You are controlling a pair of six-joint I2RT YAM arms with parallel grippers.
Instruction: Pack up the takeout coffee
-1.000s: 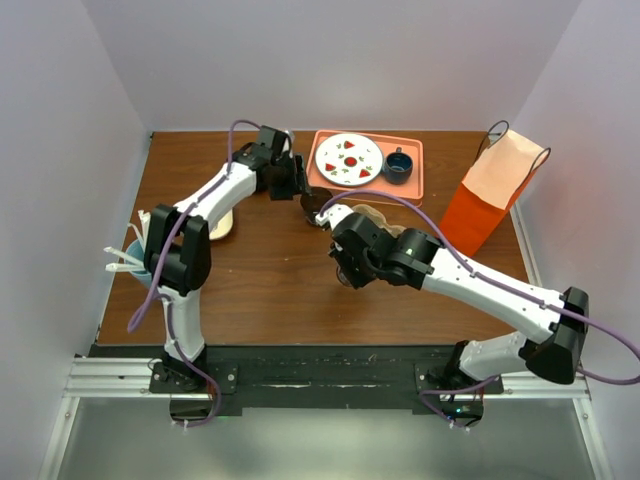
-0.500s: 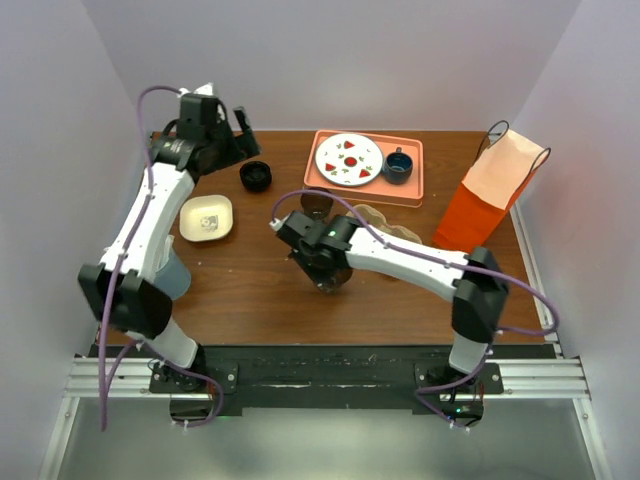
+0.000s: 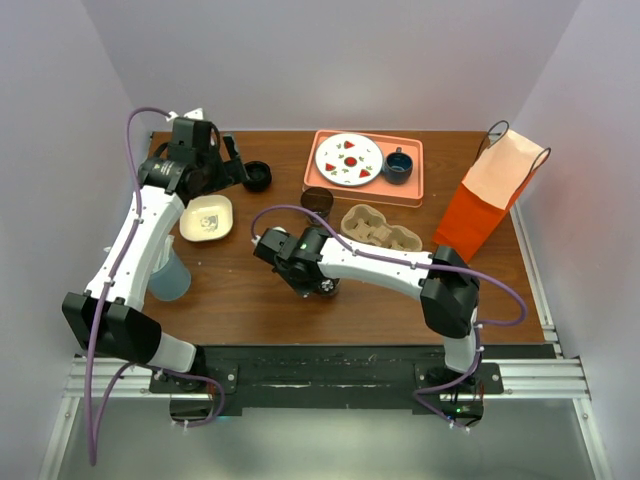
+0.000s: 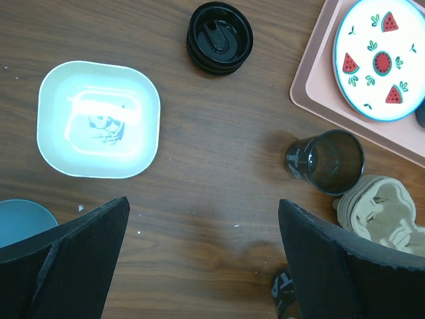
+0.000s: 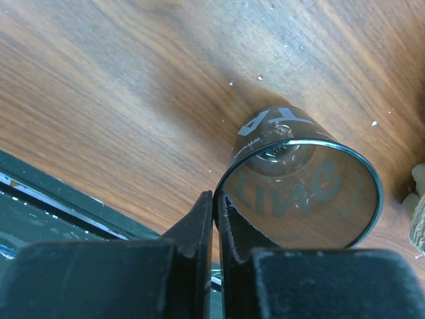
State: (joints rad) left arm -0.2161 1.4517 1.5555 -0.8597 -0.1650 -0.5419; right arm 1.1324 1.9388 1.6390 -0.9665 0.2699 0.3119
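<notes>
Left pincer (image 4: 204, 203) stands wide apart near the black lid. Farther from it, right pincer (image 5: 216, 199) clamps the rim of a tinted cup (image 5: 285, 126).

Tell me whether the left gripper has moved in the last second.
Yes. The left gripper has swung left, away from the tray it was next to; it is now left of the black lid.

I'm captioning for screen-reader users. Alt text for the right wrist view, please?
The right gripper holds the rim of a lidless dark see-through cup pinched between its fingers. The cup, with pale lettering on its side, is viewed into its open mouth on a brown wooden table. A black strip crosses the lower left corner.
</notes>
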